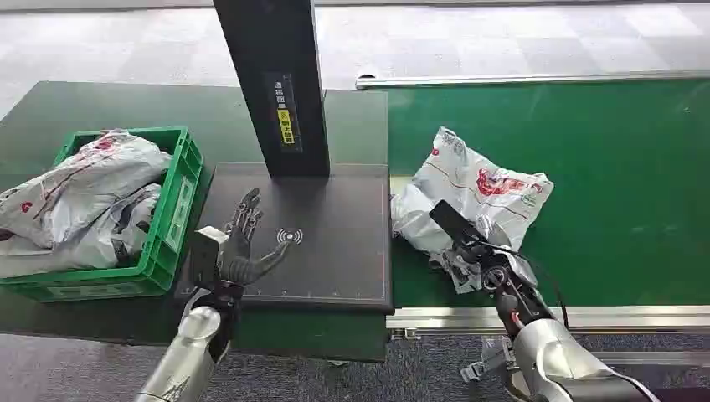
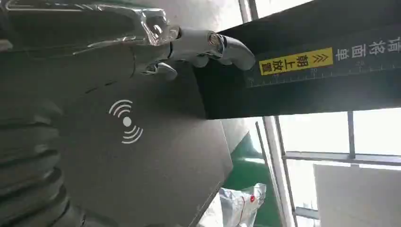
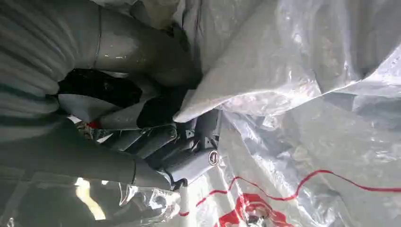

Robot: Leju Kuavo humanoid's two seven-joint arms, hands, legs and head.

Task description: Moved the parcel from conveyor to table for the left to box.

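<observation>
Fingers of the right robot hand [image 1: 484, 266] grip the near edge of the parcel [image 1: 473, 194] lying on the green conveyor [image 1: 619, 176]. Left robot hand [image 1: 241, 239] hovers open above the black scanner pad [image 1: 335, 251]; to its left, a green crate [image 1: 180, 180] holds more bags.

Parcel [image 1: 473, 194] — glossy crinkled plastic film

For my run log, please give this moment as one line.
right hand: grips parcel on green conveyor | left hand: open above black scanner table | green crate: holds parcels
</observation>
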